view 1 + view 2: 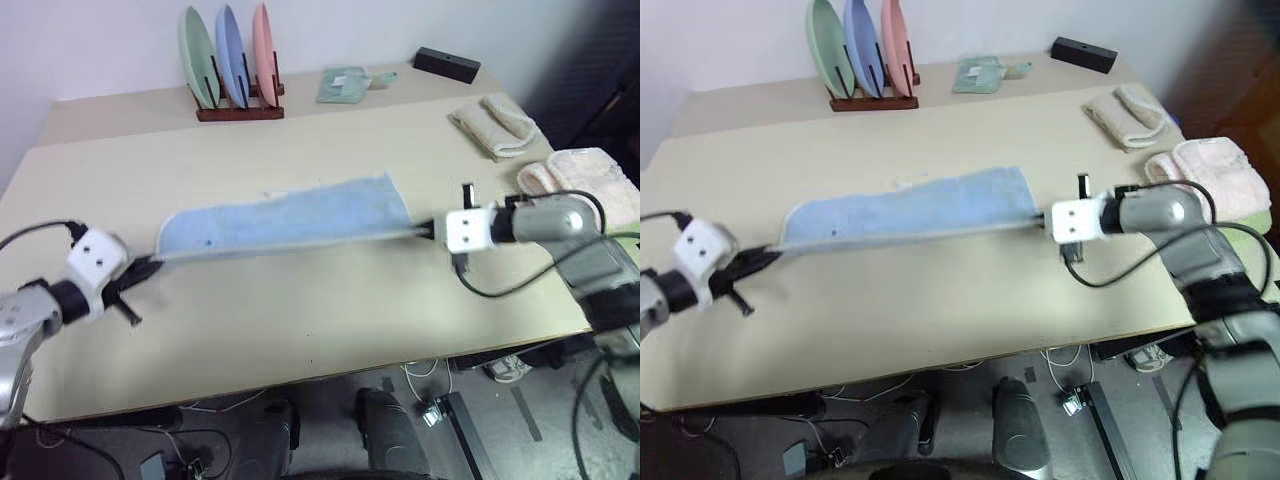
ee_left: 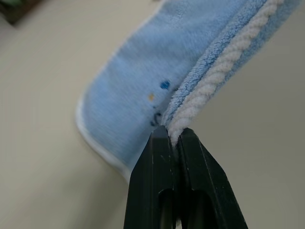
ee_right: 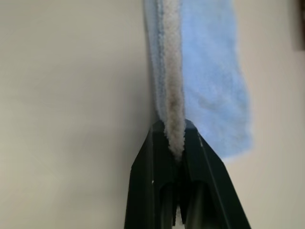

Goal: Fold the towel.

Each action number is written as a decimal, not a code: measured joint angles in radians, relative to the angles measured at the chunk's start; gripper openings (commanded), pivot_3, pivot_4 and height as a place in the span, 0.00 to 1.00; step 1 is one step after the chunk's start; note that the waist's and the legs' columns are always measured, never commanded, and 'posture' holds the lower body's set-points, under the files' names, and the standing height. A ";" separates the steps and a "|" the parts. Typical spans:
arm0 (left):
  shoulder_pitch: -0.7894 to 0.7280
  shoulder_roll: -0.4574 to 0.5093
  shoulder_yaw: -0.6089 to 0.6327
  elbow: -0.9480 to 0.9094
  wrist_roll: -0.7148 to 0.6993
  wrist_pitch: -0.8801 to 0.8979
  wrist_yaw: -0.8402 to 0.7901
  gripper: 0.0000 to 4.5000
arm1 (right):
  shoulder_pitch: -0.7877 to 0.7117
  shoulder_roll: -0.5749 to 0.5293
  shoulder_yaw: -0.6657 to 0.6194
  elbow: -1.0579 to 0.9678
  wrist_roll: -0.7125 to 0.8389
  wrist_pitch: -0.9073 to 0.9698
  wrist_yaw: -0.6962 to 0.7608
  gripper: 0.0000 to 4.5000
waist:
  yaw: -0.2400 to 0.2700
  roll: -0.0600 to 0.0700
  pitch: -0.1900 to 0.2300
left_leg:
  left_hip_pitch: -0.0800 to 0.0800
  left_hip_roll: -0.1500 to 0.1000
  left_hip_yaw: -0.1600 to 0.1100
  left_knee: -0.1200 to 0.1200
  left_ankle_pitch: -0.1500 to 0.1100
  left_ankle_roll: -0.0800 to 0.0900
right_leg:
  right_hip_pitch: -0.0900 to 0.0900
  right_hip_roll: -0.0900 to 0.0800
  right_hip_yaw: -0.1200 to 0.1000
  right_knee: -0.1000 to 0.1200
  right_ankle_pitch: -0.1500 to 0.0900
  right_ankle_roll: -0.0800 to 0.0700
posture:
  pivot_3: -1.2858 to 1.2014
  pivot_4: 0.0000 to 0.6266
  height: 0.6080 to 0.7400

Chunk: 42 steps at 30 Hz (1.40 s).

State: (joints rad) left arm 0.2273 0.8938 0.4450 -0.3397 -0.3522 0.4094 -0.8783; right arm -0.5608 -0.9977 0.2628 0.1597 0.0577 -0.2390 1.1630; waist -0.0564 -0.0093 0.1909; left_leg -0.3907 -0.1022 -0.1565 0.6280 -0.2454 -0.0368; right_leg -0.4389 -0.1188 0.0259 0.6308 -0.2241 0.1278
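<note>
The towel [image 1: 290,222] stretches lengthwise between the left hand [image 1: 143,268] and right hand [image 1: 428,230], each clamped on an end, parallel to the tabletop's [image 1: 300,330] near edge.

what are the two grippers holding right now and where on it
Both hold the light blue towel, stretched between them: the left gripper and the right gripper each pinch its whitish edge trim at opposite ends.

Head cameras look down over the table [image 1: 300,330]; each wrist camera sits close behind its fingers, sharing the stretched towel [image 1: 290,218].
</note>
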 measured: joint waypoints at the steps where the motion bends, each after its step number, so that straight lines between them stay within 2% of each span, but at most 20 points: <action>1: 0.039 0.000 0.020 -0.033 -0.025 0.037 -0.015 0.00 | 0.041 -0.031 -0.013 -0.059 0.039 0.053 0.034 0.01 | 0.008 0.000 0.000 | 0.000 0.000 0.001 0.002 0.000 0.000 | 0.002 0.000 0.000 0.000 0.000 0.000 | 0.52 0.24 0.99; 6: 0.135 0.040 0.115 -0.134 -0.118 0.176 -0.090 0.00 | 0.132 -0.137 -0.083 -0.243 0.173 0.256 0.161 0.01 | 0.037 -0.001 0.000 | 0.004 0.002 0.007 0.005 -0.001 0.001 | 0.007 0.000 -0.001 -0.002 -0.001 -0.004 | 0.52 0.24 0.99; 9: 0.093 0.065 0.113 -0.105 -0.110 0.175 -0.099 0.00 | 0.070 -0.098 -0.087 -0.216 0.159 0.269 0.155 0.01 | 0.041 -0.001 0.000 | 0.005 0.007 0.016 0.005 -0.001 0.001 | 0.008 0.000 -0.001 -0.002 -0.001 -0.005 | 0.52 0.24 0.99; 15: -0.162 0.061 -0.046 0.114 -0.025 0.075 -0.035 0.00 | -0.105 0.065 -0.032 0.005 0.034 0.179 0.110 0.01 | 0.041 -0.002 0.000 | 0.005 0.008 0.018 0.003 -0.001 0.001 | 0.008 0.000 -0.002 -0.004 0.002 -0.001 | 0.52 0.24 0.99; 18: -0.268 0.050 -0.152 0.260 0.045 0.002 -0.024 0.00 | -0.209 0.164 0.014 0.187 -0.049 0.103 0.074 0.01 | 0.036 -0.002 0.000 | 0.005 0.009 0.018 0.003 -0.001 0.001 | 0.007 0.001 -0.002 -0.003 0.002 -0.002 | 0.52 0.24 0.99; 23: -0.334 0.036 -0.263 0.408 0.118 -0.095 -0.031 0.00 | -0.314 0.265 0.062 0.439 -0.147 -0.018 0.027 0.01 | 0.035 -0.002 0.000 | 0.003 0.009 0.018 0.002 -0.002 0.000 | 0.003 0.002 -0.002 -0.002 0.003 -0.002 | 0.52 0.24 0.99; 31: -0.403 0.014 -0.287 0.509 0.148 -0.156 -0.024 0.00 | -0.395 0.336 0.077 0.664 -0.235 -0.157 -0.038 0.01 | 0.035 -0.002 0.000 | 0.003 0.009 0.018 0.003 -0.001 0.000 | 0.003 0.002 -0.001 -0.001 0.003 -0.003 | 0.52 0.24 0.99; 33: -0.408 0.001 -0.294 0.522 0.146 -0.153 -0.023 0.00 | -0.406 0.343 0.077 0.689 -0.246 -0.169 -0.043 0.13 | 0.034 -0.002 0.000 | 0.003 0.009 0.018 0.003 -0.001 0.000 | 0.003 0.002 -0.001 -0.001 0.003 -0.003 | 0.52 0.24 0.99; 35: -0.409 -0.002 -0.293 0.529 0.142 -0.140 -0.021 0.14 | -0.413 0.342 0.076 0.710 -0.254 -0.170 -0.052 0.29 | 0.034 -0.002 0.000 | 0.003 0.009 0.018 0.003 -0.001 0.000 | 0.003 0.003 -0.001 -0.001 0.003 -0.003 | 0.52 0.24 0.99; 37: -0.412 -0.004 -0.291 0.536 0.143 -0.130 -0.001 0.32 | -0.417 0.340 0.074 0.723 -0.274 -0.178 -0.084 0.52 | 0.034 -0.002 0.000 | 0.003 0.009 0.018 0.003 -0.001 0.000 | 0.003 0.003 -0.001 -0.001 0.003 -0.003 | 0.52 0.24 0.99; 40: -0.425 -0.017 -0.275 0.546 0.146 -0.132 0.039 0.66 | -0.427 0.336 0.070 0.741 -0.293 -0.188 -0.136 0.86 | 0.034 -0.002 0.000 | 0.003 0.009 0.018 0.003 -0.001 0.000 | 0.003 0.003 -0.001 -0.001 0.003 -0.003 | 0.52 0.24 0.99; 41: -0.435 -0.022 -0.269 0.555 0.146 -0.133 0.054 0.76 | -0.433 0.336 0.068 0.746 -0.298 -0.190 -0.151 0.87 | 0.034 -0.001 0.000 | 0.003 0.009 0.018 0.003 -0.001 0.000 | 0.003 0.003 -0.001 -0.001 0.003 -0.003 | 0.52 0.24 0.99; 42: -0.446 -0.032 -0.261 0.564 0.146 -0.134 0.072 0.76 | -0.438 0.335 0.067 0.749 -0.306 -0.192 -0.171 0.87 | 0.034 -0.001 0.000 | 0.003 0.009 0.018 0.003 -0.001 0.000 | 0.002 0.003 -0.001 -0.001 0.003 -0.003 | 0.52 0.24 0.99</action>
State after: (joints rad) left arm -0.2191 0.8617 0.1844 0.2240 -0.2065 0.2755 -0.8063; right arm -0.9992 -0.6630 0.3301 0.9084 -0.2486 -0.4307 0.9918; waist -0.0225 -0.0107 0.1906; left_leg -0.3879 -0.0928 -0.1384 0.6306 -0.2467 -0.0373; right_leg -0.4364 -0.1162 0.0246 0.6303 -0.2210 0.1250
